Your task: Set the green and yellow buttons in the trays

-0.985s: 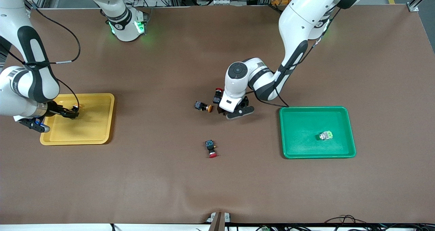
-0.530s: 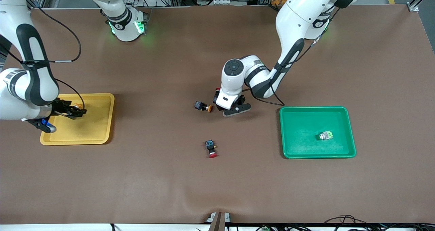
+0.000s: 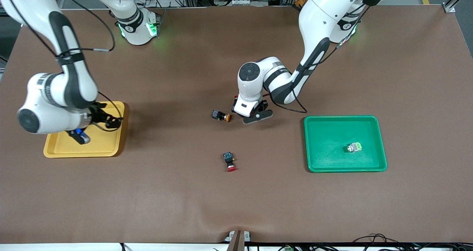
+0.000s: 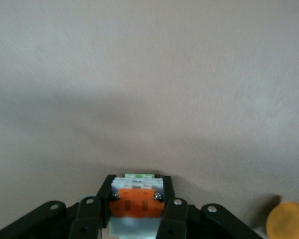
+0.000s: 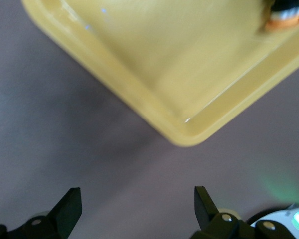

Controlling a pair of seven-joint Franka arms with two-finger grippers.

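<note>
My left tool [image 4: 137,219] is clamped on the pale grey push-button with the orange face [image 4: 136,205], mid-table. I'd lift straight before carrying. Right tool [image 5: 134,211] hangs wide over the yellow plastic tray's [image 3: 111,147] corner.

Both arms are glossy white with black joint bands and loose black cables, green lights glow at the bases, and black grippers [image 4: 137,219] show silver screws at the knuckles.

Pale grey button [image 4: 136,206] with orange face clamped upright in left pincer [image 4: 134,211]; trays yellow [image 3: 111,149], green [image 3: 332,132].
</note>
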